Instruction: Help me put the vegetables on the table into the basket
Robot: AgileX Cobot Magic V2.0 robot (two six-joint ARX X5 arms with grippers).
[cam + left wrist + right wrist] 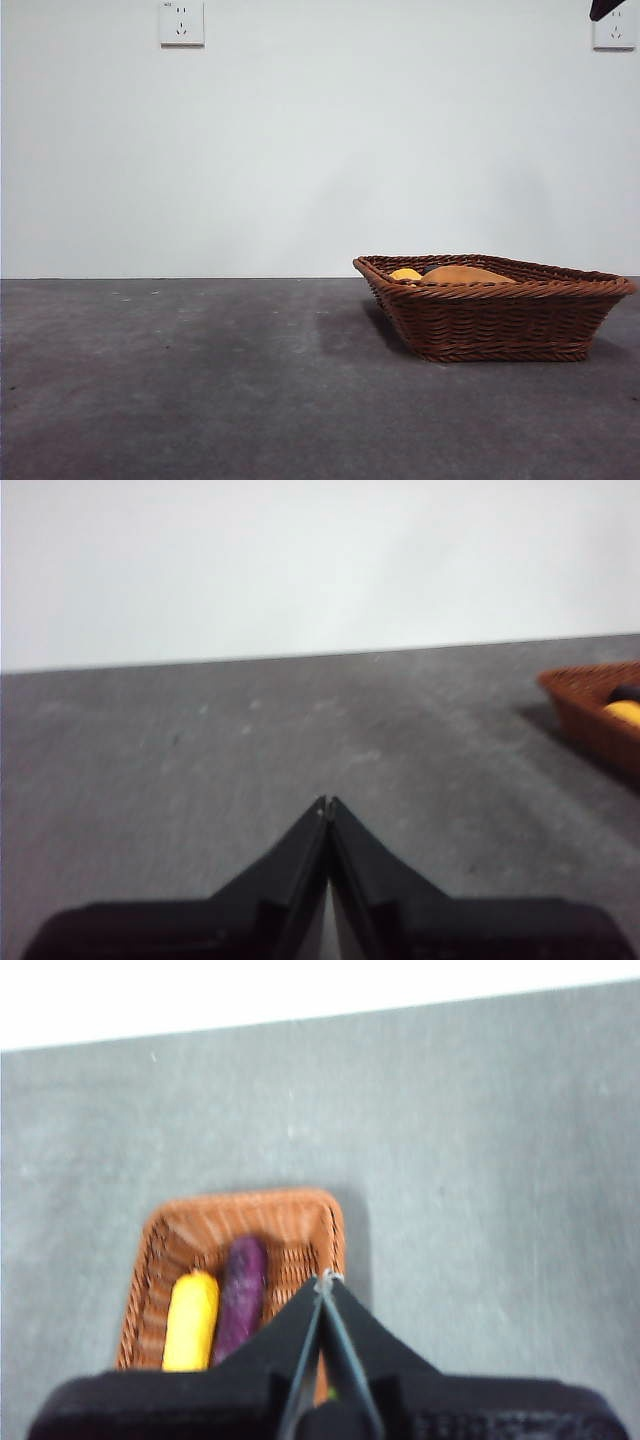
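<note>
While right hand [327, 1282] hangs high over basket [290, 1210], jaws pressed together, holding nothing, left hand [327, 805] waits low over bare surface [250, 760], jaws together too. Corn [191, 1320] and eggplant [241, 1295] lie side by side in basket. Potato [465, 274] in basket too. Job looks done; nothing left on surface. Front view shows potato; right wrist view hides it behind hand.

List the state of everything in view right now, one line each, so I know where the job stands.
basket: upright on the table, holding vegetables.
corn cob: lying in the basket.
eggplant: lying in the basket beside the corn cob.
potato: in the basket, its top showing above the rim.
left tool: shut, empty, low over the table.
right tool: shut, empty, above the basket.
</note>
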